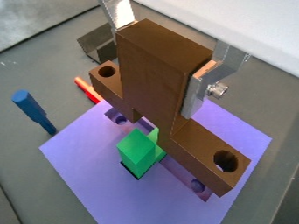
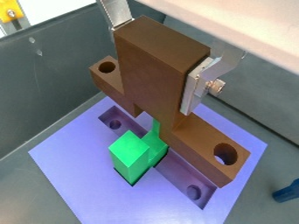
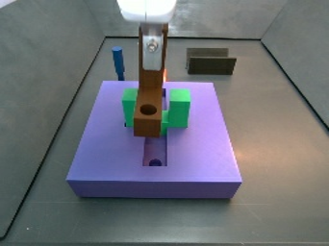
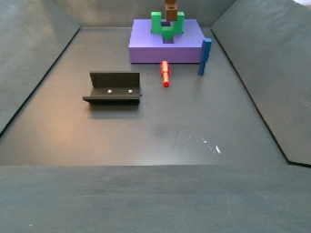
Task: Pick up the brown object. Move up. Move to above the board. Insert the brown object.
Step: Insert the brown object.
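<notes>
Wrist views show my gripper (image 1: 163,68) clamped on the brown object (image 1: 163,105) over the board (image 1: 82,166); green block (image 1: 142,149) beneath, red peg (image 1: 87,89) and blue peg (image 1: 33,111) beside.

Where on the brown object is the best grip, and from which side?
On its plain upper end, from above, where the gripper holds it now. The brown object hangs upright over the board, so flat fingers clamp its narrow end faces and leave the holed lower end free for insertion.

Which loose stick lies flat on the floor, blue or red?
The red peg lies flat beside the board; the blue peg stands upright. The gripper is above the board.
</notes>
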You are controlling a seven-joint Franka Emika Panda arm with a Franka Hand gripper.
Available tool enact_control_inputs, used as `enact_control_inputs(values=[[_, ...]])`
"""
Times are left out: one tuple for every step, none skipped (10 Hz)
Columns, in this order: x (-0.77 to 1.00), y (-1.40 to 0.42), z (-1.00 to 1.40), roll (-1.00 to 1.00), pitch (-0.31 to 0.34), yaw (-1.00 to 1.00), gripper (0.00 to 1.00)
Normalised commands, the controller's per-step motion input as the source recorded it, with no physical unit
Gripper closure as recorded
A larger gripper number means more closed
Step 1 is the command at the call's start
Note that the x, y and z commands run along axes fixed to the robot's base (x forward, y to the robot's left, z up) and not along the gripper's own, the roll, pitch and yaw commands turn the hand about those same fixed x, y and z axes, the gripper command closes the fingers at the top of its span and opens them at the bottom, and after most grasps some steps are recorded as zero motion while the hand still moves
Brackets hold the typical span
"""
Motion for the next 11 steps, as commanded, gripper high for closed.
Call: enact_control_inputs(values=[[0.0,0.0,-0.25,0.0,-0.153,0.05,1.0],[0.0,0.0,-0.29,0.0,-0.164,0.02,1.0],[0.11,0.0,-0.25,0.01,-0.169,0.06,1.0],[0.19,0.0,-0.16,0.04,-0.16,0.11,1.0],[0.11,0.0,-0.16,0.07,-0.161,0.11,1.0],[0.05,0.0,-0.12,0.09,-0.141,0.14,1.0],[0.05,0.0,-0.11,0.07,-0.131,0.11,1.0],[0.0,0.0,-0.13,0.09,-0.124,0.07,1.0],[0.0,-0.02,-0.13,0.1,-0.141,0.08,1.0],[0.0,-0.09,-0.18,0.1,-0.156,0.06,1.0],[0.0,-0.11,-0.21,0.09,-0.154,0.04,1.0]])
